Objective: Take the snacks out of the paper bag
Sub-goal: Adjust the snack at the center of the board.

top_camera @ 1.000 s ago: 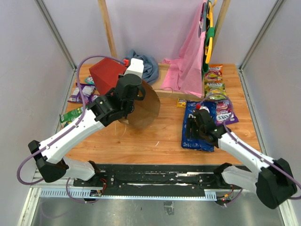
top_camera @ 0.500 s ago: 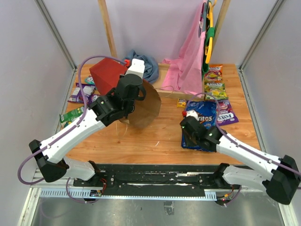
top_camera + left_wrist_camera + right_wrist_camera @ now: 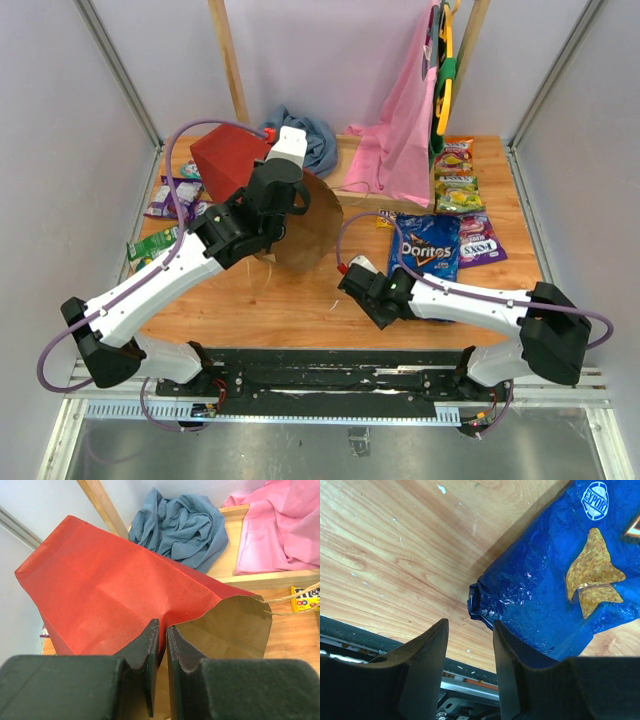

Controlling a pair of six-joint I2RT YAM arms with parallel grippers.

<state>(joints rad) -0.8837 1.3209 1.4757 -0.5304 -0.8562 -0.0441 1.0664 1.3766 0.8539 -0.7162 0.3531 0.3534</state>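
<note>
The paper bag, red outside and brown inside, is held up on its side with its mouth toward the right. My left gripper is shut on the bag's rim and holds the mouth open. The blue Doritos bag lies flat on the table. My right gripper is open and empty, low over the wood just left of the Doritos bag's corner. Small packets lie at the back right, a yellow M&M's pack by the ledge, and purple and green packets at the left.
A blue-grey cloth lies behind the bag. A pink garment hangs from a wooden frame at the back right and drapes over a low wooden ledge. A wooden post stands at the back left. The black rail runs along the front edge.
My right arm has swung left off the Doritos bag to the bare wood beside it; the bag stays on the table. My left arm has not moved.
</note>
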